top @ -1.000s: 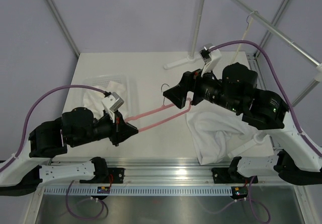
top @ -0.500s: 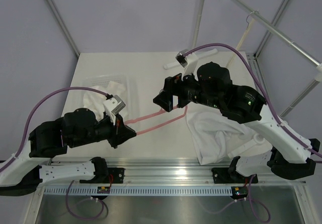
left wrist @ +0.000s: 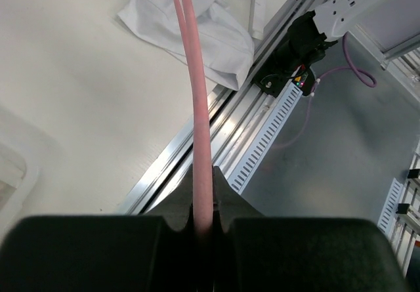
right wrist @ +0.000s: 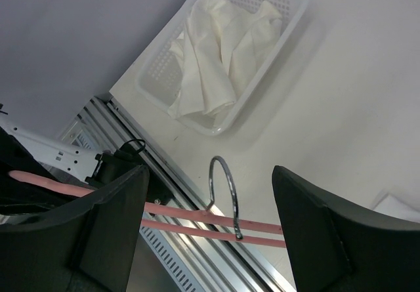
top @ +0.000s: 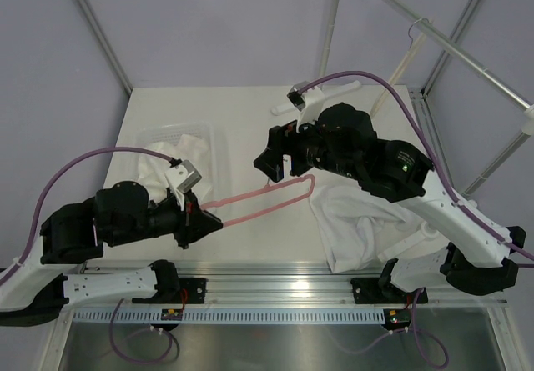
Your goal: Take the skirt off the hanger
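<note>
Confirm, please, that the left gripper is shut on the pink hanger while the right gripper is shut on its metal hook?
Not quite. The left gripper is shut on the pink hanger, but the right gripper is open: the right wrist view shows its fingers wide apart, with the metal hook clear of both.

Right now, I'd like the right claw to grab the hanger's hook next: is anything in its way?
Nothing visible. The open right claw hangs over the hook with only bare table around it. The skirt lies off to one side, and the left claw grips the hanger at its far end.
</note>
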Robot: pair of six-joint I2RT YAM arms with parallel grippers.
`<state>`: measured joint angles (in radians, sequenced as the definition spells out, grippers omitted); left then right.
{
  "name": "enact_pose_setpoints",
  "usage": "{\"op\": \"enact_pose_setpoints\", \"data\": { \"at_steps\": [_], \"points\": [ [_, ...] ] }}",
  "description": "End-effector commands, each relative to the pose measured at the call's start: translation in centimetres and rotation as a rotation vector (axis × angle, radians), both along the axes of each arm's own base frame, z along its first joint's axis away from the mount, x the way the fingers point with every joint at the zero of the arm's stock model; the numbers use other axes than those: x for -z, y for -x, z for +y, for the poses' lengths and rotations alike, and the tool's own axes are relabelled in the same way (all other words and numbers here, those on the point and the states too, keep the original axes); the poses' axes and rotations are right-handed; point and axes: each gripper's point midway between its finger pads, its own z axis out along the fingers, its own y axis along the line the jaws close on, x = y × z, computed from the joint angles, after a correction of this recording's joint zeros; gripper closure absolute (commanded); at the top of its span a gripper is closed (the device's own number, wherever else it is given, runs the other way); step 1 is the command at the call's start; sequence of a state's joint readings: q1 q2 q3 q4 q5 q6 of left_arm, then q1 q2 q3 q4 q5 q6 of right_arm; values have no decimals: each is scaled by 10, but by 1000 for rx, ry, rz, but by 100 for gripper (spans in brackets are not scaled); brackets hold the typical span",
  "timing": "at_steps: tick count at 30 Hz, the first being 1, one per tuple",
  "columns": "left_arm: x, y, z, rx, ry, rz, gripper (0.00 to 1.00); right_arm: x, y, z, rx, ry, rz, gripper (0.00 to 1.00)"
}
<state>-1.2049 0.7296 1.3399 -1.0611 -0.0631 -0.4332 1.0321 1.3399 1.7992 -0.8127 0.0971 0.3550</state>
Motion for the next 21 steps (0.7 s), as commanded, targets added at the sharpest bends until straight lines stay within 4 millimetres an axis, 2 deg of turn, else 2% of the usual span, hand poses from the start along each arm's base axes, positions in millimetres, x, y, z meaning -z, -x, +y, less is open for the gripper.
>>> {"op": "enact_pose_setpoints", "data": {
  "at_steps": [1, 6, 10, 12, 14, 15, 16, 18, 19, 21],
  "points": [
    [-36, 9, -3, 65, 141, -58, 100, 0, -5, -3, 20, 8, -21, 17],
    [-41, 10, 0, 65, 162, -62, 100, 1, -3, -1, 13, -9, -13, 19],
    [-50, 25, -3, 149, 210, -64, 100, -4, 2, -3, -15, -22, -29, 26],
    [-57, 34, -4, 207, 250, -77, 100, -3, 12, 2, -81, -39, -31, 27],
    [-59, 41, -2, 243, 269, -85, 100, -18, 25, 2, -141, -105, -48, 27],
    [-61, 46, -2, 273, 283, -85, 100, -16, 29, 3, -159, -111, -47, 29],
    [-64, 49, 0, 285, 297, -88, 100, -27, 34, 0, -176, -152, -65, 32],
    [-70, 53, 2, 300, 325, -96, 100, -32, 44, -2, -213, -182, -66, 39],
    [-74, 55, 6, 305, 344, -105, 100, -32, 45, -3, -217, -185, -61, 45],
    [-76, 58, 9, 312, 353, -108, 100, -37, 50, -6, -227, -203, -63, 48]
  ]
}}
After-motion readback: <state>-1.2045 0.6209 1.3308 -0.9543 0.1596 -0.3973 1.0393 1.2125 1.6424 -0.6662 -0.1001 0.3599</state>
